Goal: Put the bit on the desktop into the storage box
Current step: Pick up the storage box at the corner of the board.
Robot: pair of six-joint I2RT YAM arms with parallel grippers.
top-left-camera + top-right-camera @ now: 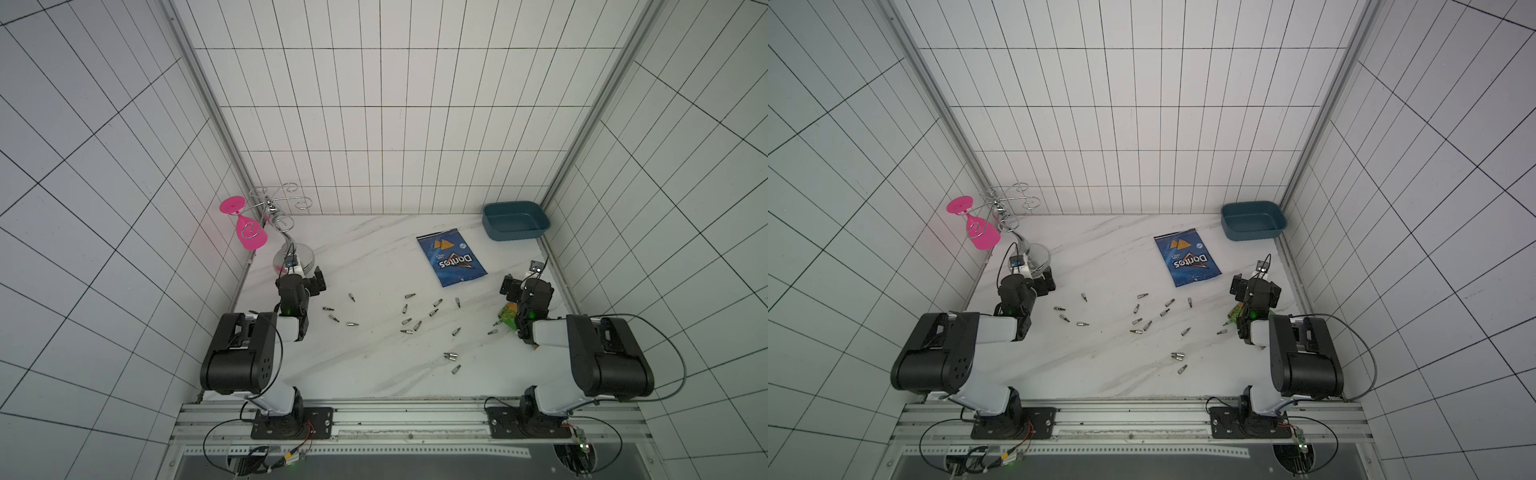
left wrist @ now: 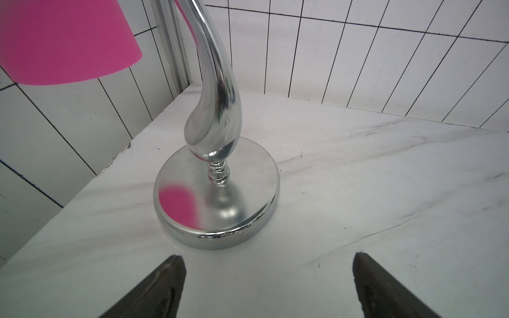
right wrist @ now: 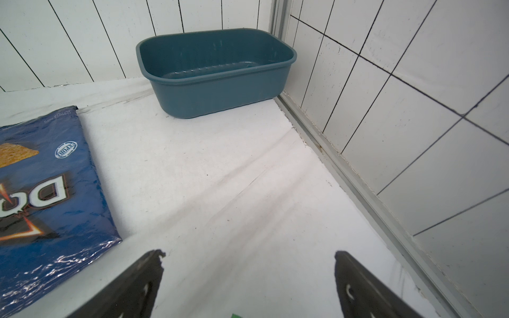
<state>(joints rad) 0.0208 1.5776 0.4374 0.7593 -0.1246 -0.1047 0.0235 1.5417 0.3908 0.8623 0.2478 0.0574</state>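
Plainly, bits (image 1: 417,325) lie scattered, apart from left fingers (image 2: 154,291) and right fingers (image 3: 132,286).

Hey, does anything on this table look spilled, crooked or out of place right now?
Yes: small silver screwdriver bits lie scattered loose across the white marble desktop, pointing every way, while the dark teal plastic storage box in the far corner sits empty. The blue Doritos bag lies flat and skewed.
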